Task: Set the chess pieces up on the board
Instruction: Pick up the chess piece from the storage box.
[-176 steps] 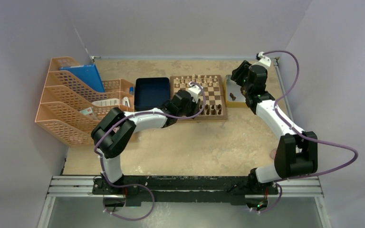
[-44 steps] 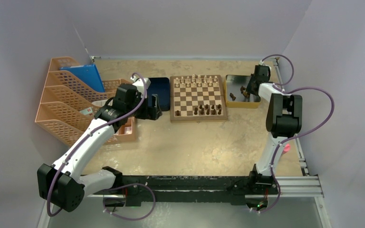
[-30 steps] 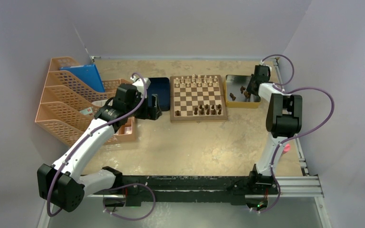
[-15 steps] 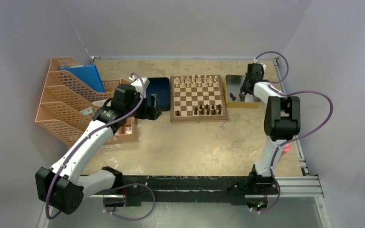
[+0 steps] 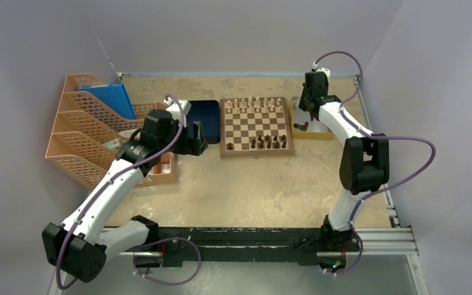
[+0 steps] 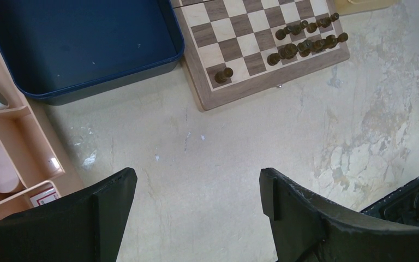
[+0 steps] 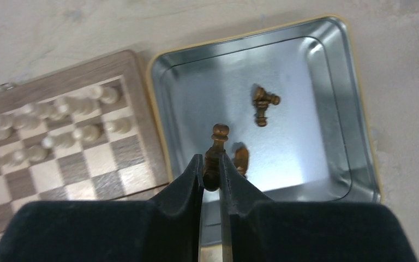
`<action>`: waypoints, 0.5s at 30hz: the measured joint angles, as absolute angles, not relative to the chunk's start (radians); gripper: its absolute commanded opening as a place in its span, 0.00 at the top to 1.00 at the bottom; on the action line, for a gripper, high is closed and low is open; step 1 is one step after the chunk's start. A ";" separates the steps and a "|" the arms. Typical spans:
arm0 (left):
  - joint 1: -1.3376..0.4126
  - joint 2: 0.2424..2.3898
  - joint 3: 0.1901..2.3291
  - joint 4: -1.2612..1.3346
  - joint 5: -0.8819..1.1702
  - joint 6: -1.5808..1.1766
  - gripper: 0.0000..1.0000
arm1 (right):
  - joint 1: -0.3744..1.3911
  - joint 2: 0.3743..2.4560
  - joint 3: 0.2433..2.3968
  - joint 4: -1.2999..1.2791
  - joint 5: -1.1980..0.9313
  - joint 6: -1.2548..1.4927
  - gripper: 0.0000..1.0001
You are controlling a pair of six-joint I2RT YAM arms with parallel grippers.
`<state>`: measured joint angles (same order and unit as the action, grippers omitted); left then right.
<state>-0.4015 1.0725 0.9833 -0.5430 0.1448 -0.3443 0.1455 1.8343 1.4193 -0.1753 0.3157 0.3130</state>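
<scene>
Right end effector (image 7: pixel 211 164) pinched shut on one dark chess piece (image 7: pixel 218 143), held tilted over the metal tray (image 7: pixel 327 82), just right of the board (image 7: pixel 82 164). Other dark pieces (image 7: pixel 263 103) lie in that tray. Left end effector (image 6: pixel 196 188) gapes wide, empty, above the surface (image 6: pixel 223 142) near the board's corner, beside the blue tray (image 6: pixel 76 43).

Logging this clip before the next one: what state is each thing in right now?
left gripper, jaws wide open, holding nothing.
right gripper, jaws shut on a dark chess piece above the silver tray.
silver tray, a few loose dark pieces lying inside.
board, light pieces standing along the far rows; set dark pieces fill only part of the near rows.
</scene>
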 measured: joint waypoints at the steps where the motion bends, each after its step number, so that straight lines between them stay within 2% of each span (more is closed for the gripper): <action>1: -0.402 1.067 0.983 -0.545 0.144 -0.344 0.17 | 0.156 1.823 1.419 -0.180 0.314 0.313 0.90; 15: -0.402 0.997 0.955 -0.547 0.126 -0.359 0.21 | 0.287 1.706 1.411 -0.175 0.260 0.289 0.90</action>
